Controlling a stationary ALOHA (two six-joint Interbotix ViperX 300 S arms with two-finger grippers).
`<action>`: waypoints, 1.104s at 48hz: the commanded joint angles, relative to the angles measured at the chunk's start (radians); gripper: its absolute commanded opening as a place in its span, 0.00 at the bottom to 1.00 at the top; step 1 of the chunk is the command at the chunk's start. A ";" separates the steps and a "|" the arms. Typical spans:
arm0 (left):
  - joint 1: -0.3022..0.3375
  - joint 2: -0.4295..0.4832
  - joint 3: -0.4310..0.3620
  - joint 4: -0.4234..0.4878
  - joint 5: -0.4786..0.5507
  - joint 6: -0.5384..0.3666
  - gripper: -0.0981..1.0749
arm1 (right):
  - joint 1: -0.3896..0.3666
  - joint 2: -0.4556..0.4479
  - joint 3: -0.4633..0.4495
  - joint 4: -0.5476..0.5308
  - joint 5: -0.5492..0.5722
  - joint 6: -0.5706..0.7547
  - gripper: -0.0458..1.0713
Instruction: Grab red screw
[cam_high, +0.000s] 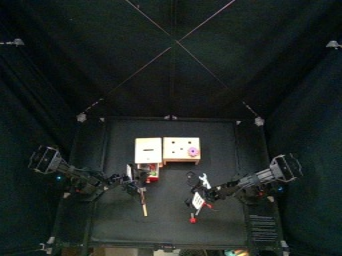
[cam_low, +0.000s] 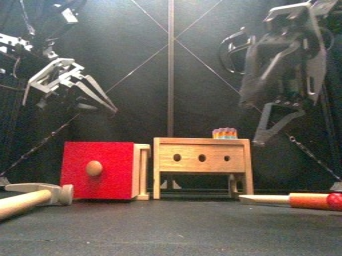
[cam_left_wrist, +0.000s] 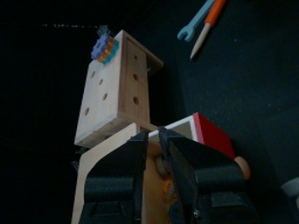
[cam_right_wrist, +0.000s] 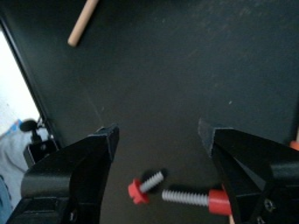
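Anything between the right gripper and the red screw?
No: the red-and-silver screw lies right below the open right gripper. In the top view, the red screw sits just beyond it, toward the front edge. Nothing is in that path.

A robotics lab test pen: black curtains (cam_high: 54, 60) wall in a small black table (cam_high: 171, 205), 2 black robot arms reach over it, and crossed cords (cam_high: 171, 38) span the top overhead.

I find no legible text, label, brand, number or sign on any item in my views, whether wooden pieces, tools or surrounding curtains.
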 joint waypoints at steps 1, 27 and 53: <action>-0.014 -0.029 -0.011 0.032 -0.005 -0.052 0.62 | 0.060 -0.025 -0.028 0.026 0.014 0.002 0.95; -0.035 -0.095 0.041 0.365 -0.012 -0.667 0.63 | 0.161 0.196 -0.170 0.249 0.109 -0.005 0.95; -0.018 -0.084 0.086 0.543 -0.012 -0.920 0.63 | 0.167 0.302 -0.253 0.249 0.259 -0.006 0.95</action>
